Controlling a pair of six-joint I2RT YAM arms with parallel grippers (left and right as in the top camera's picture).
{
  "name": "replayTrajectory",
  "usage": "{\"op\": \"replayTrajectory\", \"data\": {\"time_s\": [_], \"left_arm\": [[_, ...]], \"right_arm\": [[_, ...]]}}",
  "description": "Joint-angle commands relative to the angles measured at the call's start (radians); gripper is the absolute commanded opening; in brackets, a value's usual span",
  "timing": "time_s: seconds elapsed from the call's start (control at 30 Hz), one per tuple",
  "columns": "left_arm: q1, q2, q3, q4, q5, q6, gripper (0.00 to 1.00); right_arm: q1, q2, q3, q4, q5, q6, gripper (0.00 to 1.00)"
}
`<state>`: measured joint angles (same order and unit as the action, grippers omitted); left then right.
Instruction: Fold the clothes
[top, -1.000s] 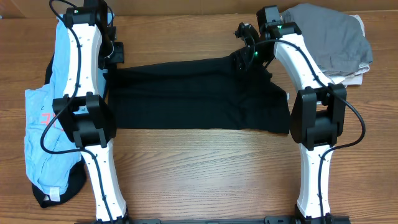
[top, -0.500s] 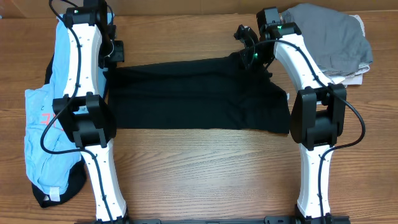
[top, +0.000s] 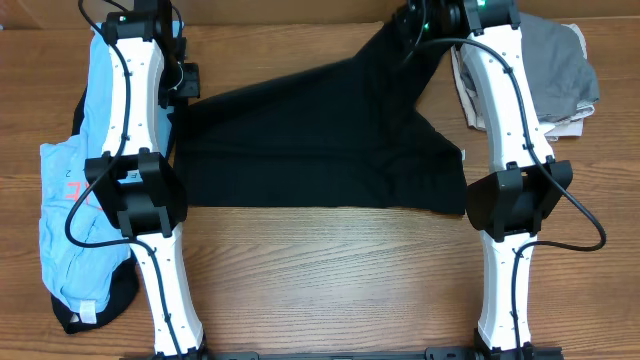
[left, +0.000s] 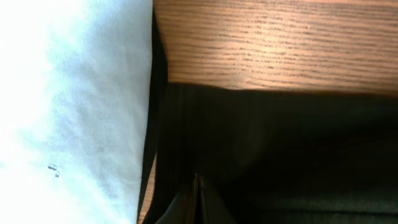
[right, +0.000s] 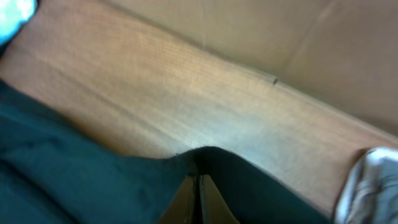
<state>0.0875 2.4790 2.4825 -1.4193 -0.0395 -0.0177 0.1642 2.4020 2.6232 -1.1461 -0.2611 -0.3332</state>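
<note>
1. Right tool (right: 199, 190) is clenched on the far right corner of the shirt (top: 320, 150), held raised at the far edge of the surface (top: 330, 290); left tool (left: 198, 199) pinches the far left corner, low.
2. To fold well, I judge both corners should rise level and travel together toward the near hem; keep the cloth taut between them, since the far edge now slants.
3. Right arm (top: 500, 90) stretches far, beside the grey garment (top: 550, 60); left arm (top: 135, 90) reaches over the blue garment (top: 70, 200).
4. The shirt lies mid-surface between the arms, its near hem flat.
</note>
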Motion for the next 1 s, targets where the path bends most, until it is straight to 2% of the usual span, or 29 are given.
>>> {"op": "replayTrajectory", "data": {"time_s": [0.0,0.23,0.5,0.67,0.83,0.97], "left_arm": [[0.004,0.005,0.022,0.008,0.006,0.018,0.04],[0.005,0.004,0.057,-0.066,0.002,0.019,0.04],[0.005,0.004,0.12,-0.217,-0.002,0.018,0.04],[0.005,0.004,0.12,-0.262,-0.053,0.018,0.04],[0.013,0.004,0.12,-0.27,-0.07,0.018,0.04],[0.023,0.004,0.12,-0.27,-0.076,0.022,0.04]], "right_arm": [[-0.003,-0.014,0.028,-0.002,0.025,0.011,0.04],[-0.003,-0.043,0.043,-0.129,0.044,0.031,0.04],[-0.003,-0.154,0.063,-0.367,0.136,0.202,0.04],[-0.008,-0.203,0.06,-0.548,0.159,0.278,0.04],[-0.005,-0.265,-0.051,-0.548,0.125,0.393,0.04],[0.004,-0.332,-0.304,-0.548,0.118,0.417,0.04]]}}
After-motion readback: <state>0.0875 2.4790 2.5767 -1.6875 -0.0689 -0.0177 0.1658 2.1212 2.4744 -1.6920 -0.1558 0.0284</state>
